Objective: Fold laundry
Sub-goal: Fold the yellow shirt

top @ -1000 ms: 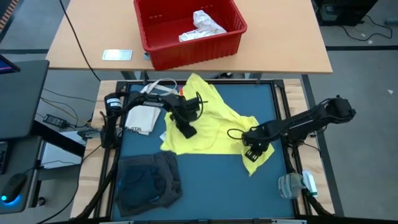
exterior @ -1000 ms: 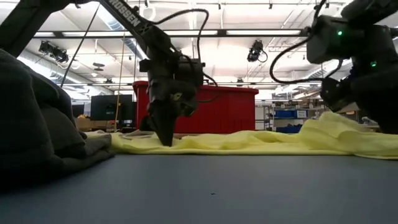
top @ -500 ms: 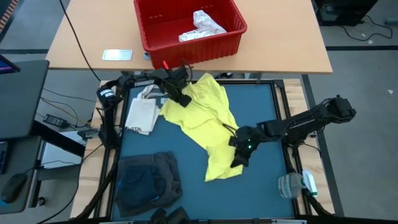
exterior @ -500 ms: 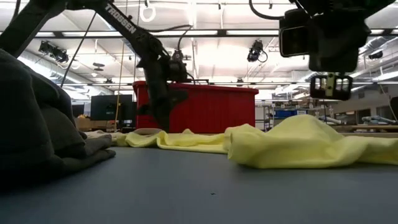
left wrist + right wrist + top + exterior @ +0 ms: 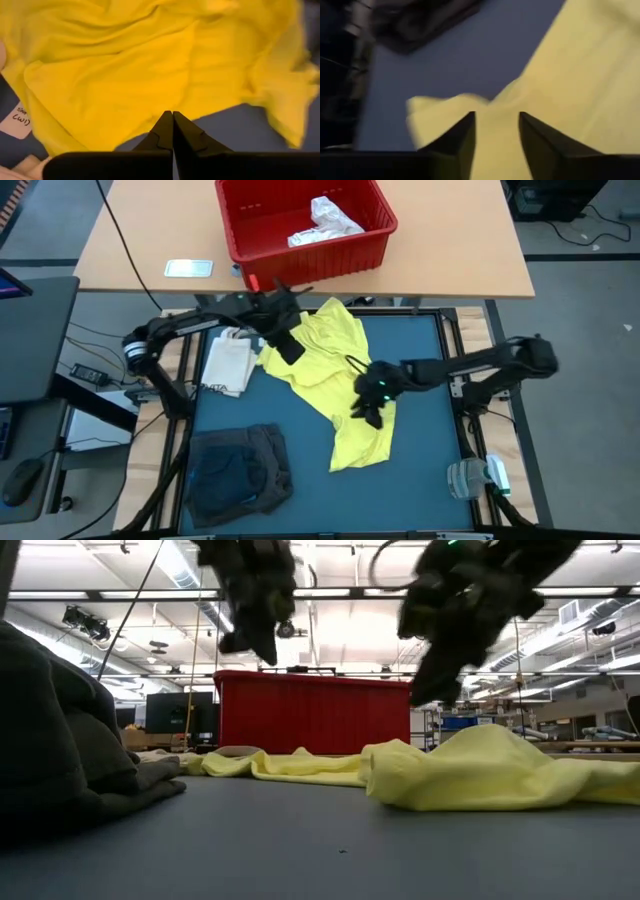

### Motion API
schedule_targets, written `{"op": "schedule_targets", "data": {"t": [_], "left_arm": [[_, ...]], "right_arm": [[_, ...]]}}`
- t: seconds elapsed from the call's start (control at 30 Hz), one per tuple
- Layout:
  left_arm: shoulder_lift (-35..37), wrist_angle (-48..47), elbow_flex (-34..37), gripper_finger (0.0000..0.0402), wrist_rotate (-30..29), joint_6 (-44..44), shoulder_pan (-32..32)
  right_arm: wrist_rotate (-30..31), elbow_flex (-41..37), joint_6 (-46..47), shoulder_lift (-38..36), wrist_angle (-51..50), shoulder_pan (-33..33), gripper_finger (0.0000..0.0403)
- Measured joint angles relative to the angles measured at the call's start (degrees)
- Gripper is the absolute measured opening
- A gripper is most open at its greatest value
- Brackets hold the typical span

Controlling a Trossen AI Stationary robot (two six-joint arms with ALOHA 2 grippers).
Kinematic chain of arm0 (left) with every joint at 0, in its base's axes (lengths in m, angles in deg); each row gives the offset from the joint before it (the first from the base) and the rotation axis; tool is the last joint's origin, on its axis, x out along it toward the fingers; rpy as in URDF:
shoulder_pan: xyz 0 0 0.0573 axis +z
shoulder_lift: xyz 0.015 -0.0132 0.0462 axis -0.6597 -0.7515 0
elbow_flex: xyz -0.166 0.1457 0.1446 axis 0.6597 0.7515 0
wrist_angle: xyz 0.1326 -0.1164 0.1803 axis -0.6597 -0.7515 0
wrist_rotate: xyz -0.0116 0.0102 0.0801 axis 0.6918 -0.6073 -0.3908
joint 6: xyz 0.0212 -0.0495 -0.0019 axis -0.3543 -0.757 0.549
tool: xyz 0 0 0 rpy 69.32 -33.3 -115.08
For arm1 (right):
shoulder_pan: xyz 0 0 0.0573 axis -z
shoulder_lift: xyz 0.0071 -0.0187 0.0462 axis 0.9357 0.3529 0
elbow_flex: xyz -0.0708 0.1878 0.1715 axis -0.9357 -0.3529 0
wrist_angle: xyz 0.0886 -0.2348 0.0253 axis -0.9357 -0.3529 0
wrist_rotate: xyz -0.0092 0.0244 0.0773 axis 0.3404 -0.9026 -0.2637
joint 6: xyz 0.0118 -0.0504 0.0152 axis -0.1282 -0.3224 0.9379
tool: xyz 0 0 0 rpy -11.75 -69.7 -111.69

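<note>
Across the middle of the blue mat (image 5: pixel 420 350) the yellow garment (image 5: pixel 335 385) lies loosely spread, running as a crumpled band from the mat's far edge, near the red bin (image 5: pixel 305 225), down toward its near side; in the low view it humps up in soft folds (image 5: pixel 470 775) on the mat and nothing lifts it. Over the garment's far end the left gripper (image 5: pixel 287 345) hangs with its fingers (image 5: pixel 172 132) pressed flat together, holding nothing, clear of the cloth below it, as the low view (image 5: pixel 258 635) also shows. Over the garment's middle the right gripper (image 5: pixel 372 395) hovers with its fingers (image 5: pixel 462 135) parted and empty, yellow cloth showing between and beneath them; in the low view it (image 5: pixel 435 680) hangs well above the folds. Beside the garment's far end, toward the left arm, a cream tote (image 5: pixel 228 363) lies flat at the mat's edge. At the mat's near left corner sits a heap of dark grey clothing (image 5: pixel 240 470), apart from the yellow garment, and it looms close in the low view (image 5: pixel 60 740). Off the mat's near right corner rests a clear plastic item (image 5: pixel 475 477). Beyond the mat the red bin stands on a wooden table (image 5: pixel 130 240) with a white garment (image 5: pixel 325 222) crumpled inside it.
</note>
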Motion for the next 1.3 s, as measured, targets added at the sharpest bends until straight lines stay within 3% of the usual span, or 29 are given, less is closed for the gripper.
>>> {"op": "schedule_targets", "data": {"t": [0.1,0.23,0.4,0.5,0.6,0.63,0.8,0.97,1.1,1.3], "left_arm": [[3.28,-1.44,0.00,0.0004,-2.23,-3.12,-1.89],[6.37,-5.88,0.00,0.0004,-4.49,-8.50,-5.13],[7.31,-7.78,0.00,0.0004,-9.16,-15.44,-12.28],[6.85,-7.00,0.02,0.0004,-10.84,-18.59,-16.50],[5.67,-4.58,0.04,0.0004,-12.46,-19.83,-19.70],[5.23,-3.48,0.07,0.0004,-12.75,-20.08,-20.49],[3.77,5.80,0.04,0.0004,-12.78,-20.92,-21.63],[-0.34,20.27,-0.06,0.0004,-9.73,-19.38,-22.14],[-8.61,29.18,-0.01,0.0004,-3.87,-18.48,-22.64],[-19.21,31.19,0.09,0.0004,-1.17,-20.97,-21.69]], "right_arm": [[1.84,4.90,-3.21,7.06,-1.57,2.21,0.0211],[-5.37,9.86,-4.54,14.97,-6.26,3.45,0.0236],[-6.80,11.03,-7.38,20.51,-7.40,1.82,0.0212],[-7.45,11.49,-5.15,20.44,-9.24,1.57,0.0147],[-8.38,12.53,-5.21,16.62,-19.04,0.48,0.0037],[-8.34,13.23,-5.63,14.35,-22.92,-0.12,0.0022],[-5.40,18.20,-6.23,2.21,-49.38,-2.74,0.0012],[-7.52,20.72,-6.04,-8.62,-69.77,-4.37,0.0009],[-9.85,19.44,-1.92,-14.08,-76.83,-7.02,0.0012],[-8.27,13.68,5.84,-19.70,-75.36,-13.39,0.0037]]}}
